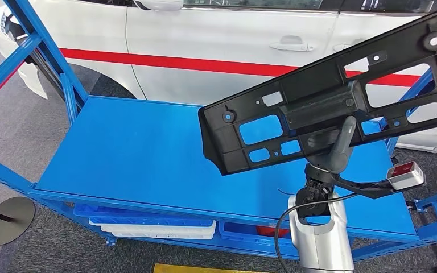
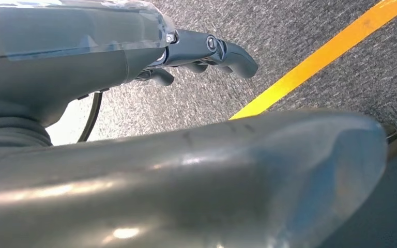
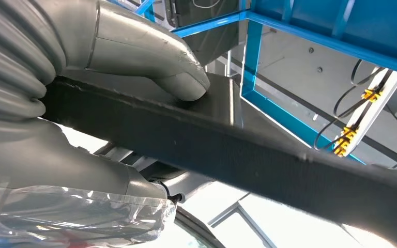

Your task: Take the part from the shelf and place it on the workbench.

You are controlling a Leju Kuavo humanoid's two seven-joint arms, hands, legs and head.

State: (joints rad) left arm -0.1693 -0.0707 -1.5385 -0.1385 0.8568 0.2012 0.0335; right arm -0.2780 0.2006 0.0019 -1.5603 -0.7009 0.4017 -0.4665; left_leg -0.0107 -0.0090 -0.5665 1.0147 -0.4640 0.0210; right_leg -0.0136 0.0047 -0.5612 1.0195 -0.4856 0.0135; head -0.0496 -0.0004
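Note:
The part (image 1: pixel 318 85) is a long black plastic panel with several cut-outs. It hangs tilted in the air above the right half of the blue platform (image 1: pixel 136 153), its far end rising to the upper right. My right hand (image 1: pixel 334 149) grips it from below near its middle, with the thumb pressed against its face. Seen from the right wrist, the thumb (image 3: pixel 150 57) presses on the part (image 3: pixel 269 160), whose dark edge runs across that picture. My left hand (image 2: pixel 207 51) hangs over grey carpet, fingers loosely bent and holding nothing.
A white car with a red stripe (image 1: pixel 216 34) stands right behind the platform. Blue frame posts (image 1: pixel 45 51) rise at the left. A white tray (image 1: pixel 159 229) and blue bins lie on the lower level. A round black stand base (image 1: pixel 8 219) is on the floor at left.

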